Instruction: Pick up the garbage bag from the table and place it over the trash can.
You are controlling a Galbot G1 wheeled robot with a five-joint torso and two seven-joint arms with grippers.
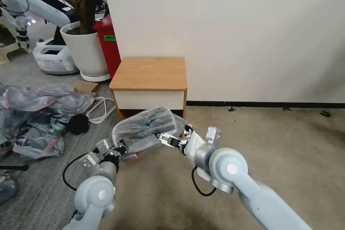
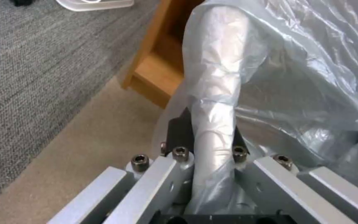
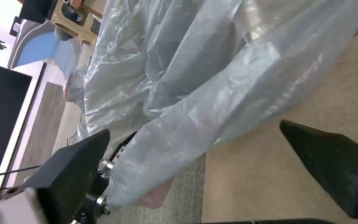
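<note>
- Translucent grey plastic, the garbage bag (image 1: pixel 147 127) hangs in the air in front of the surface (image 1: pixel 149 73), near its cream drawer front and above the beige carpet (image 1: pixel 273 143).
- Its long axis runs from near left to far right, rising toward the right end; a pinkish edge shows at its lower near-left end.
- Left claw (image 1: pixel 120 150) is clamped on the near-left end of the bag; in the left wrist view a twisted fold of plastic (image 2: pixel 214 124) passes between the closed fingers (image 2: pixel 179 133).
- Right claw (image 1: pixel 166 137) lies against the right side of the bag with its dark fingers (image 3: pixel 332 168) spread apart, the bag stretching away beyond them.
- A heap of grey-pink bags (image 1: pixel 39 115) lies on the floor at left, well apart.
</note>
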